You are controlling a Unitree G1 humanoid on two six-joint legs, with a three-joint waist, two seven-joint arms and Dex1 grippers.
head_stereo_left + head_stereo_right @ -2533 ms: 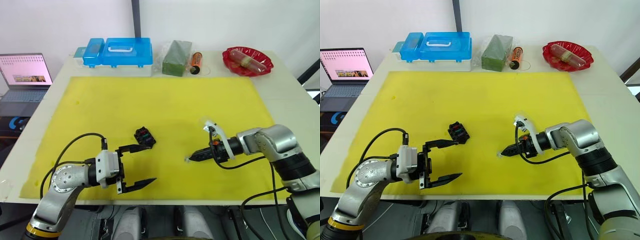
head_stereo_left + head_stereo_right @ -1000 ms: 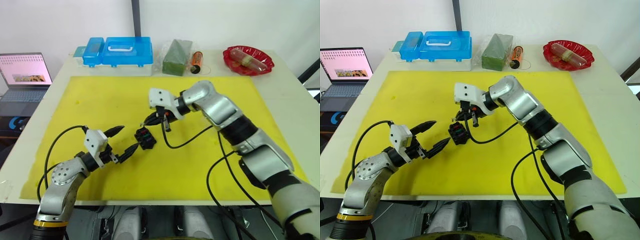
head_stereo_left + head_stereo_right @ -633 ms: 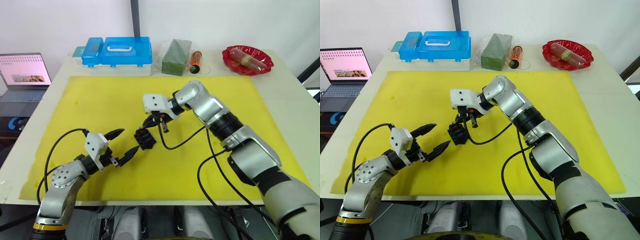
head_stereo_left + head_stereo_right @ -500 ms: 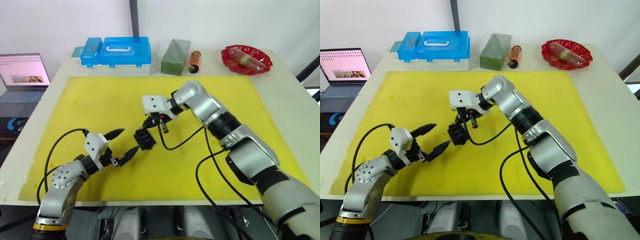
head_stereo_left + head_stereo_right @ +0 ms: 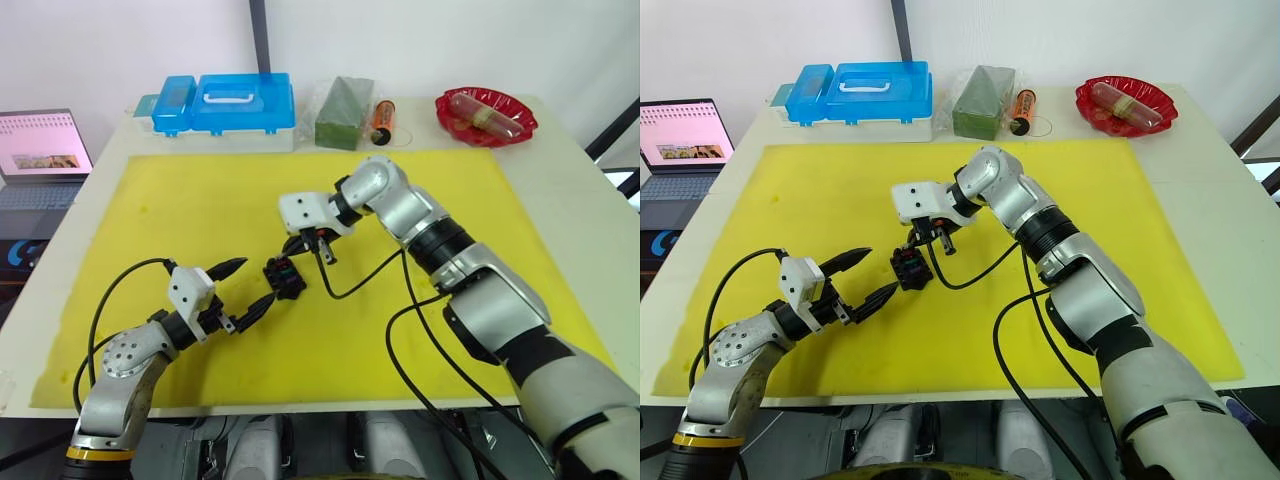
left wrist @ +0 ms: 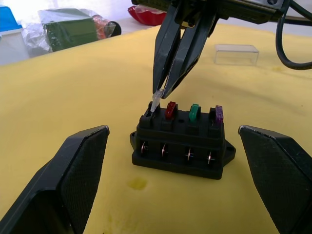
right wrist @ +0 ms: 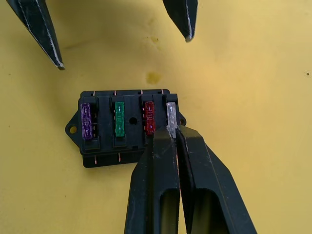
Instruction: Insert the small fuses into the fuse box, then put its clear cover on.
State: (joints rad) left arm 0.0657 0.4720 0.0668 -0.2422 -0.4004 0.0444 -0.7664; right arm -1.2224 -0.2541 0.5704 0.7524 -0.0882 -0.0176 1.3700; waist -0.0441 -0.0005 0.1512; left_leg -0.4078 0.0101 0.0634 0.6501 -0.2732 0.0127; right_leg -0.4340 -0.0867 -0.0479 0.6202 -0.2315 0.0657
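We see the fuse box (image 6: 181, 143) sitting on the yellow mat (image 5: 420, 330), near the mat's middle, between the two grippers. Purple (image 7: 86, 121), green (image 7: 119, 119) and red (image 7: 149, 117) fuses sit in three of its slots. The pale grey fuse (image 7: 170, 114) stands tilted at the end slot, next to the red one. Our right gripper (image 7: 174, 139) pinches that grey fuse between closed fingertips, coming down from above the box. Our left gripper (image 5: 864, 279) hovers just beside the box with its fingers (image 6: 80, 156) spread wide, touching nothing. The clear cover (image 6: 236, 54) lies on the mat beyond the box, apart from it. At the table's far edge we see a blue case (image 5: 225, 100) and a red dish (image 5: 484, 112).
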